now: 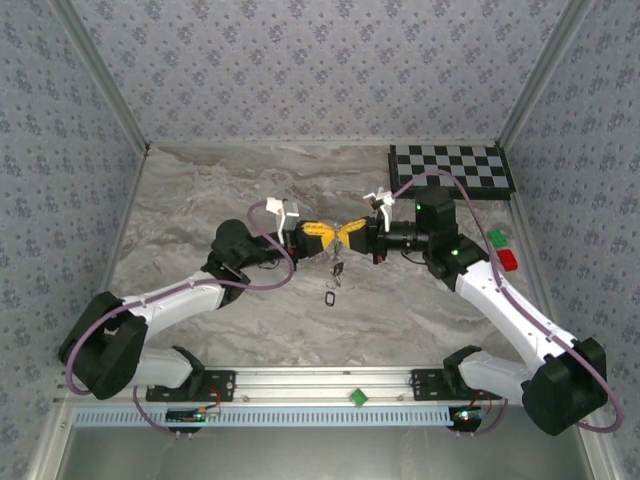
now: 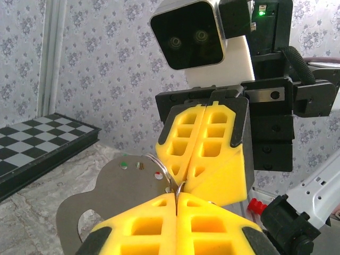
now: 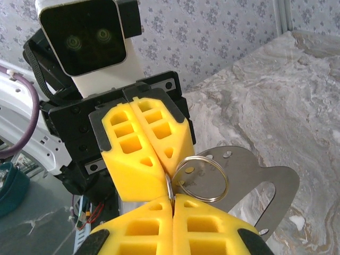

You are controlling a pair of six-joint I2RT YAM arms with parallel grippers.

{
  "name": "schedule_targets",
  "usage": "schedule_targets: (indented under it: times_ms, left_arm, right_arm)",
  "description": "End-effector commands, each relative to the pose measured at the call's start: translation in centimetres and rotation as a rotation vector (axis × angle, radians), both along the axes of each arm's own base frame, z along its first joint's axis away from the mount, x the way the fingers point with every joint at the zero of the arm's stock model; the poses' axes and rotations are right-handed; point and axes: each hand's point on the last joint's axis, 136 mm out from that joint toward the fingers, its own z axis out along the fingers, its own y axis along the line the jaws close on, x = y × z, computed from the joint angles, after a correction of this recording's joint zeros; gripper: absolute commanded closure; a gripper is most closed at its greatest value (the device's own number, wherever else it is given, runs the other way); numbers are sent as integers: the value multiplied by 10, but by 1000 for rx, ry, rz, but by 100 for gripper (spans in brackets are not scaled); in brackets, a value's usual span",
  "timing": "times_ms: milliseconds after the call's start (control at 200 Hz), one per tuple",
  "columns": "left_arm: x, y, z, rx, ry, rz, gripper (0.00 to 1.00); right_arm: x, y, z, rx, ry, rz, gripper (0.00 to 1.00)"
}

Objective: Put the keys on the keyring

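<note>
The left gripper (image 2: 176,197) and right gripper (image 3: 172,198), both clenched, seemingly pinch the keyring (image 3: 201,179) above mid-table (image 1: 200,210); uneven pulling could twist it loose.

The top camera hangs above and behind the arm bases, looking down from well back over the whole tabletop (image 1: 200,210). The left wrist camera (image 3: 84,34) peers close over the left fingers (image 2: 139,229). The right wrist camera (image 2: 186,34) peers over the right fingers (image 3: 139,229), so the two face each other, and all three views share that meeting spot.
</note>
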Motion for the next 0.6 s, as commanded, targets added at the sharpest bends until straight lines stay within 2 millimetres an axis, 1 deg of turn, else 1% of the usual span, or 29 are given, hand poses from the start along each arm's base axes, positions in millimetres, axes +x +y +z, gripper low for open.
schedule_targets:
  times_ms: [0,110,155,305,475,535,545,555,570,595]
  left_arm:
    - [-1,-3,18,-21,-51,-29,93]
    - [-3,-2,15,6,-60,-39,80]
    - [-3,0,15,12,-65,-35,76]
    - [-4,4,13,36,-80,-36,75]
    - [-9,5,10,59,-96,-61,73]
    - [-10,5,8,72,-102,-67,73]
    - [-10,5,8,73,-104,-66,73]
    - [-10,5,8,75,-106,-66,73]
    - [-11,5,8,77,-107,-67,73]
    - [-10,5,7,80,-110,-66,73]
  right_arm:
    - [-7,0,18,-8,-44,40,100]
    - [-11,-3,16,-67,-50,55,100]
    - [-12,-3,15,-90,-49,62,100]
    - [-14,-6,10,-167,-36,81,100]
    - [-10,-5,7,-227,-37,62,100]
    - [-13,-5,-2,-256,-21,76,100]
    - [-12,-4,7,-249,-40,76,100]
    - [-12,-4,9,-249,-46,77,100]
    - [-11,-3,11,-249,-54,80,100]
    - [-14,-3,7,-266,-37,87,100]
